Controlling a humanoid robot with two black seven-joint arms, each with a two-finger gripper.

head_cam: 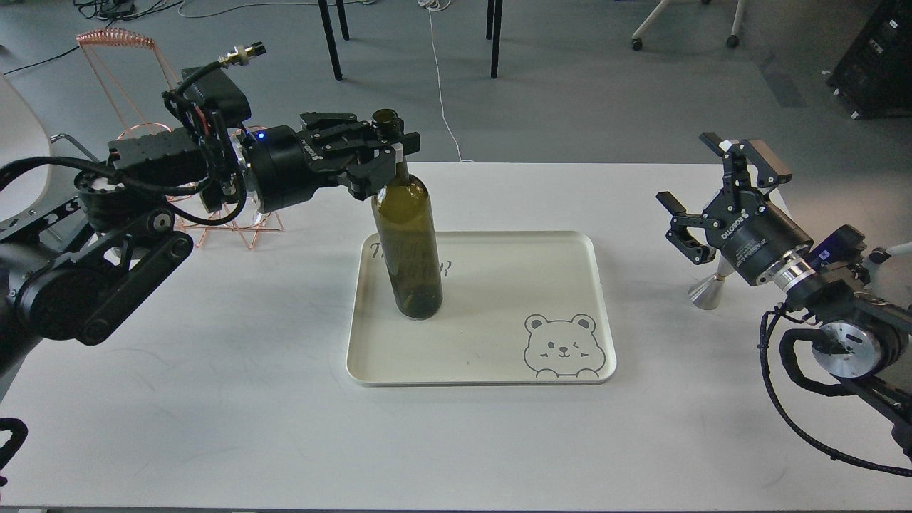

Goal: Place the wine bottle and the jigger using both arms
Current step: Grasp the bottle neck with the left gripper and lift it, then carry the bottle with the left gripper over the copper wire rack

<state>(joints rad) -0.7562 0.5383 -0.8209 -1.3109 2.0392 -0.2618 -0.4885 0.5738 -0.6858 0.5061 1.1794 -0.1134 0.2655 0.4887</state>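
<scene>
The wine bottle (407,235), dark olive green, stands on the left part of the cream tray (484,376), leaning slightly. My left gripper (388,155) comes in from the left and is shut on the bottle's narrow neck, just below the mouth. The silver jigger (708,291) stands on the table to the right of the tray, its top hidden behind my right wrist. My right gripper (705,178) is open and empty, held above and a little behind the jigger, fingers pointing up and left.
The tray has a bear drawing (564,346) at its front right corner. A copper wire rack (121,78) stands at the back left behind my left arm. Chair and table legs stand on the floor beyond the table's far edge.
</scene>
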